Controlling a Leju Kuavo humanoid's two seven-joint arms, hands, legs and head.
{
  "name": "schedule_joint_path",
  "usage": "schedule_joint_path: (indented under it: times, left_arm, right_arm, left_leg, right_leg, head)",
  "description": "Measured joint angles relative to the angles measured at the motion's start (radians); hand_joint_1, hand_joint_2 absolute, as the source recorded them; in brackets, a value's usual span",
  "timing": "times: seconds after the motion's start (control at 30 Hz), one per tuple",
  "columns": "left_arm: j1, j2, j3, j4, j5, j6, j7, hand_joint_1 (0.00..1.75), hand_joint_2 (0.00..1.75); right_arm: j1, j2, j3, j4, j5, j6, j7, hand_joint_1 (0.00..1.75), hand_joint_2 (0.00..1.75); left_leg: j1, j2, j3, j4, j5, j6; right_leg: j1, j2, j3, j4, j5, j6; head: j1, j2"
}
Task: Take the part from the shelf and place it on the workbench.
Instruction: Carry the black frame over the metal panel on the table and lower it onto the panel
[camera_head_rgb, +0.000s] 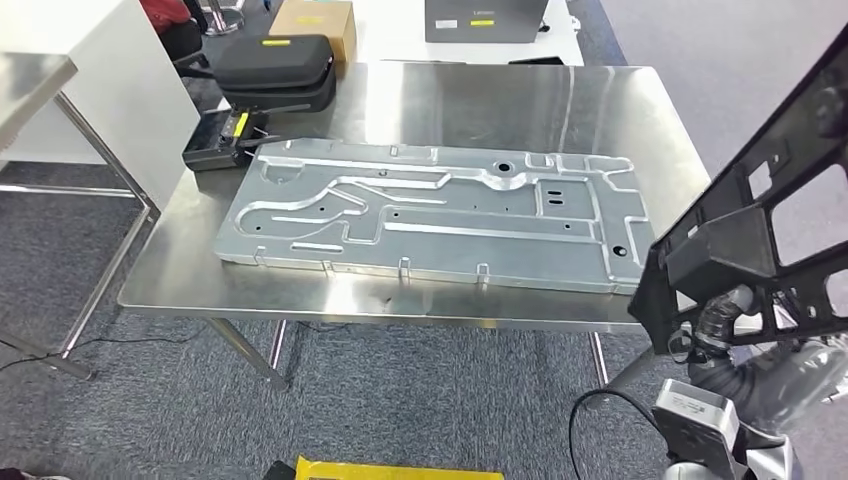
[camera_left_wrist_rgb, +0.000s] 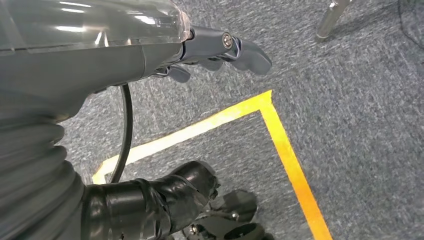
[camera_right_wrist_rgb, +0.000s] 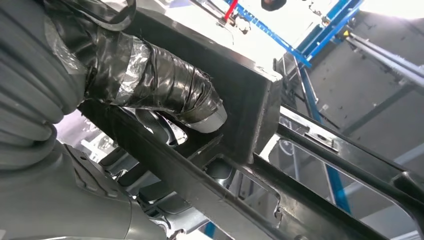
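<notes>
The part is a black open metal frame (camera_head_rgb: 770, 200), tilted up at the right beyond the workbench's (camera_head_rgb: 450, 95) right front corner. My right hand (camera_head_rgb: 716, 318) grips its lower end from below. In the right wrist view the taped thumb (camera_right_wrist_rgb: 165, 87) wraps over a bar of the frame (camera_right_wrist_rgb: 260, 105). A large silver stamped plate (camera_head_rgb: 440, 210) lies flat across the steel workbench. My left hand (camera_left_wrist_rgb: 220, 52) hangs over grey carpet with its fingers loosely apart and nothing in them.
A black zip case (camera_head_rgb: 275, 65) and a black device with a yellow label (camera_head_rgb: 215, 145) sit at the bench's far left corner. A cardboard box (camera_head_rgb: 315, 20) stands behind them, a white cabinet (camera_head_rgb: 90, 90) to the left. Yellow tape (camera_left_wrist_rgb: 285, 145) marks the carpet.
</notes>
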Motion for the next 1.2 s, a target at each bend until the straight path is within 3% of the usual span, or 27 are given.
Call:
schedule_joint_path:
  times: [0.07,0.13,0.23,0.27,0.3,0.33,0.4,0.43,0.47,0.57,0.63,0.67,0.73,0.77,0.8,0.83,0.93,1.0,1.13,1.2]
  left_arm:
    - [0.0,0.0,-0.001,0.0,0.0,0.002,0.003,0.0,1.75]
    - [-0.001,-0.001,-0.002,0.0,0.001,0.005,0.006,0.0,1.75]
    - [-0.004,-0.002,-0.002,0.0,0.002,0.008,0.01,0.0,1.75]
    - [-0.004,-0.002,-0.002,0.0,0.003,0.008,0.011,0.0,1.75]
    - [-0.003,-0.002,-0.002,0.0,0.005,0.009,0.011,0.0,1.75]
    - [-0.003,-0.003,-0.002,0.0,0.006,0.009,0.01,0.0,1.75]
    - [-0.003,-0.004,-0.002,0.0,0.008,0.006,0.006,0.0,1.75]
    - [-0.004,-0.005,-0.002,0.0,0.008,0.003,0.004,0.0,1.75]
    - [-0.005,-0.005,-0.002,0.0,0.008,-0.001,0.0,0.0,1.75]
    - [-0.007,-0.005,-0.002,0.0,0.01,-0.016,-0.013,0.0,1.75]
    - [-0.008,-0.005,-0.003,0.0,0.009,-0.03,-0.024,0.0,1.75]
    - [-0.009,-0.005,-0.003,0.0,0.008,-0.037,-0.029,0.0,1.75]
    - [-0.01,-0.004,-0.005,0.0,0.006,-0.047,-0.034,0.0,1.75]
    - [-0.009,-0.004,-0.005,0.0,0.004,-0.051,-0.035,0.0,1.75]
    - [-0.009,-0.004,-0.005,0.0,0.002,-0.055,-0.036,0.0,1.75]
    - [-0.009,-0.004,-0.005,0.0,0.002,-0.057,-0.036,0.0,1.75]
    - [-0.012,-0.003,-0.008,0.0,-0.003,-0.062,-0.036,0.0,1.75]
    - [-0.014,-0.001,-0.013,0.0,-0.009,-0.064,-0.033,0.0,1.75]
    - [-0.02,-0.002,-0.02,0.0,-0.012,-0.052,-0.024,0.0,1.75]
    - [-0.023,-0.003,-0.021,0.0,-0.013,-0.049,-0.021,0.0,0.87]
  right_arm:
    - [-0.006,-0.006,0.0,-0.001,0.001,-0.001,0.004,1.75,1.75]
    - [-0.013,-0.012,0.0,-0.002,0.002,-0.002,0.008,1.75,1.75]
    - [-0.018,-0.021,0.0,-0.003,0.003,-0.003,0.013,1.75,1.75]
    - [-0.018,-0.023,0.0,-0.003,0.004,-0.003,0.015,1.75,1.75]
    - [-0.018,-0.024,0.0,-0.003,0.004,-0.003,0.017,1.75,1.75]
    - [-0.019,-0.026,0.0,-0.003,0.005,-0.004,0.017,1.75,1.75]
    - [-0.021,-0.03,0.0,-0.002,0.007,-0.004,0.019,1.75,1.75]
    - [-0.023,-0.031,0.0,-0.002,0.007,-0.003,0.02,1.75,1.75]
    - [-0.025,-0.032,0.0,-0.002,0.007,-0.003,0.022,1.75,1.75]
    - [-0.032,-0.033,0.0,-0.002,0.007,-0.003,0.03,1.75,1.75]
    - [-0.042,-0.033,0.001,-0.002,0.007,-0.002,0.032,1.75,1.75]
    - [-0.049,-0.033,0.003,-0.001,0.007,-0.001,0.033,1.75,1.75]
    - [-0.069,-0.033,0.009,0.003,0.007,0.006,0.038,1.75,1.75]
    - [-0.08,-0.033,0.014,0.007,0.007,0.013,0.042,1.75,1.75]
    - [-0.092,-0.033,0.02,0.011,0.007,0.021,0.046,1.72,1.75]
    - [-0.105,-0.033,0.025,0.016,0.008,0.029,0.051,1.71,1.75]
    - [-0.141,-0.033,0.04,0.029,0.01,0.04,0.062,1.68,1.75]
    - [-0.169,-0.035,0.051,0.04,0.014,0.05,0.072,1.68,1.75]
    - [-0.234,-0.041,0.077,0.067,0.028,0.073,0.098,1.7,1.75]
    - [-0.257,-0.045,0.085,0.079,0.035,0.074,0.104,1.71,1.75]
  left_leg:
    - [0.003,-0.001,0.007,-0.014,-0.002,0.007]
    - [0.01,-0.002,0.021,-0.029,-0.002,0.017]
    - [0.012,-0.001,0.035,-0.035,-0.01,0.026]
    - [0.013,-0.001,0.039,-0.034,-0.015,0.026]
    - [0.013,-0.002,0.045,-0.032,-0.021,0.026]
    - [0.013,-0.003,0.052,-0.031,-0.028,0.024]
    - [0.014,-0.005,0.067,-0.027,-0.043,0.017]
    - [0.013,-0.006,0.072,-0.024,-0.05,0.012]
    - [0.011,-0.006,0.073,-0.022,-0.055,0.006]
    - [0.01,-0.005,0.072,-0.023,-0.06,-0.009]
    - [0.012,-0.004,0.06,0.009,-0.084,-0.017]
    - [0.013,-0.003,0.039,0.055,-0.108,-0.021]
    - [0.014,-0.003,-0.034,0.192,-0.161,-0.025]
    - [0.014,-0.003,-0.067,0.247,-0.173,-0.026]
    - [0.014,-0.003,-0.087,0.27,-0.166,-0.025]
    - [0.014,-0.003,-0.087,0.254,-0.14,-0.023]
    - [0.01,-0.002,-0.014,0.062,-0.03,-0.006]
    - [0.005,-0.002,0.012,-0.005,-0.013,0.001]
    - [0.011,-0.001,0.02,-0.027,-0.004,0.015]
    - [0.014,-0.001,0.025,-0.035,0.0,0.023]
  right_leg:
    - [-0.001,-0.002,0.005,-0.005,-0.004,0.01]
    - [-0.002,-0.003,-0.008,0.032,-0.028,0.019]
    - [-0.008,-0.003,-0.112,0.211,-0.096,0.029]
    - [-0.01,-0.004,-0.147,0.258,-0.101,0.031]
    - [-0.012,-0.004,-0.166,0.269,-0.084,0.033]
    - [-0.014,-0.004,-0.165,0.24,-0.046,0.034]
    - [-0.016,-0.005,-0.125,0.116,0.043,0.034]
    - [-0.015,-0.004,-0.104,0.063,0.068,0.032]
    - [-0.012,-0.003,-0.093,0.033,0.077,0.028]
    - [-0.009,0.0,-0.09,0.02,0.072,0.014]
    - [-0.013,-0.001,-0.085,0.014,0.071,0.001]
    - [-0.014,-0.002,-0.082,0.012,0.07,-0.004]
    - [-0.012,-0.004,-0.08,0.012,0.067,-0.011]
    - [-0.01,-0.004,-0.079,0.012,0.065,-0.013]
    - [-0.009,-0.004,-0.077,0.012,0.064,-0.015]
    - [-0.008,-0.003,-0.073,0.012,0.062,-0.016]
    - [-0.003,-0.001,-0.062,0.014,0.055,-0.011]
    - [-0.002,-0.001,-0.064,0.014,0.054,-0.003]
    - [-0.003,-0.002,-0.072,0.029,0.041,0.02]
    - [-0.006,-0.003,-0.113,0.119,-0.009,0.029]
  head:
    - [0.0,0.0]
    - [0.0,0.0]
    - [0.001,0.0]
    - [0.001,0.0]
    - [0.001,0.0]
    - [0.001,0.0]
    - [0.001,0.0]
    - [0.001,0.0]
    - [0.001,0.0]
    - [0.0,0.0]
    - [0.0,0.0]
    - [0.0,0.0]
    - [-0.001,0.0]
    - [0.0,0.0]
    - [0.0,0.0]
    - [0.0,0.0]
    - [0.0,0.0]
    - [0.0,0.0]
    - [0.0,0.0]
    - [0.0,0.0]
